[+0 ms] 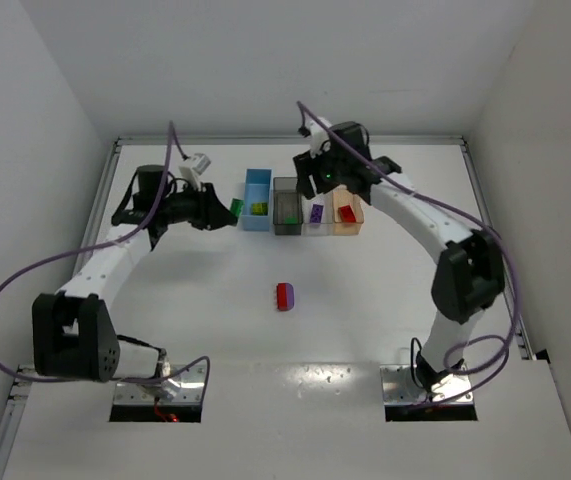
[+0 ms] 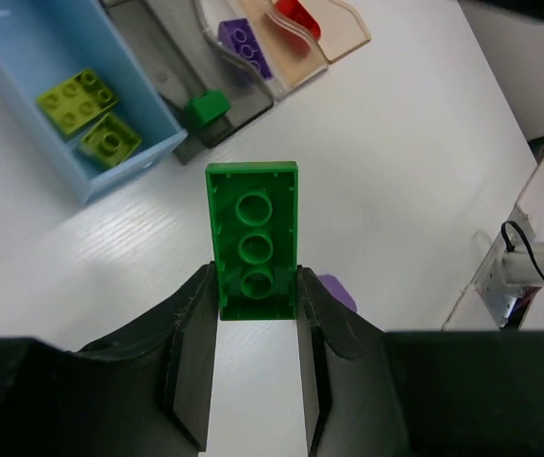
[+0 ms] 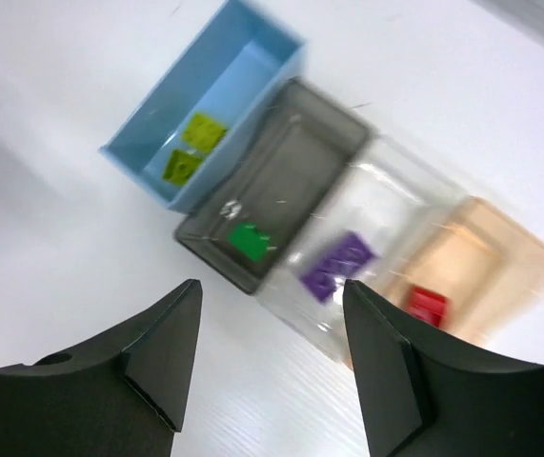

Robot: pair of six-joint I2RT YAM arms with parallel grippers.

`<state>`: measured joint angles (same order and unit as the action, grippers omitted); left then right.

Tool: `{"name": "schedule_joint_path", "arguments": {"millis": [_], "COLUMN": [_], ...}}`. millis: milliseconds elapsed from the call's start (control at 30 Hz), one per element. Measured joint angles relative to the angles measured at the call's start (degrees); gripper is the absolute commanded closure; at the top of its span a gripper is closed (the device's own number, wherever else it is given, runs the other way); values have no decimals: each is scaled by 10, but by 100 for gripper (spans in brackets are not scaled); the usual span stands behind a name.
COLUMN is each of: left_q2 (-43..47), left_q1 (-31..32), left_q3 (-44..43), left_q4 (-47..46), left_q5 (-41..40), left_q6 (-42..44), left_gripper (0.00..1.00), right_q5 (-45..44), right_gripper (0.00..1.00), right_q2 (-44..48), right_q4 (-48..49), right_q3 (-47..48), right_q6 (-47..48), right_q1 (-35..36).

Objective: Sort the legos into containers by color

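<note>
I note the left hand (image 2: 257, 286) clamped on a green brick (image 2: 252, 238), which juts past the fingertips just beside the blue bin (image 2: 33, 38). Right hand (image 3: 270, 295) hangs open over the row of bins (image 3: 300, 171). Red-and-purple bricks (image 1: 284, 296) lie on the surface (image 1: 385, 300), joined together.

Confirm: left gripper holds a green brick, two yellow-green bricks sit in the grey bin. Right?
Wrong bin. The two yellow-green bricks lie in the blue bin, as the left wrist view shows. The left gripper does hold the green brick.
</note>
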<state>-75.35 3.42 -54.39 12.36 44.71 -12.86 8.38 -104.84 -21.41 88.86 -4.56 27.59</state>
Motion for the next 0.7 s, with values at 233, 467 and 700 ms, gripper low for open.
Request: {"name": "schedule_joint_path", "arguments": {"millis": [233,467,700], "left_q2": [-140,-280,-376], "left_q1": [98,160,195], "left_q3": [-109,-231,-307], "left_q4": [9,9,1], "left_q5": [-55,-105,-162], "left_q6": [19,16,-14], "left_gripper": [97,94,84], "right_q5": [-33,-15,14], "right_gripper": [38,38,38], "right_q2": [151,178,178], "right_q4": [6,-21,-31], "right_q3": [-97,-196,-205], "right_q6": [17,26,24], "right_q1": [-69,-110,-148]}}
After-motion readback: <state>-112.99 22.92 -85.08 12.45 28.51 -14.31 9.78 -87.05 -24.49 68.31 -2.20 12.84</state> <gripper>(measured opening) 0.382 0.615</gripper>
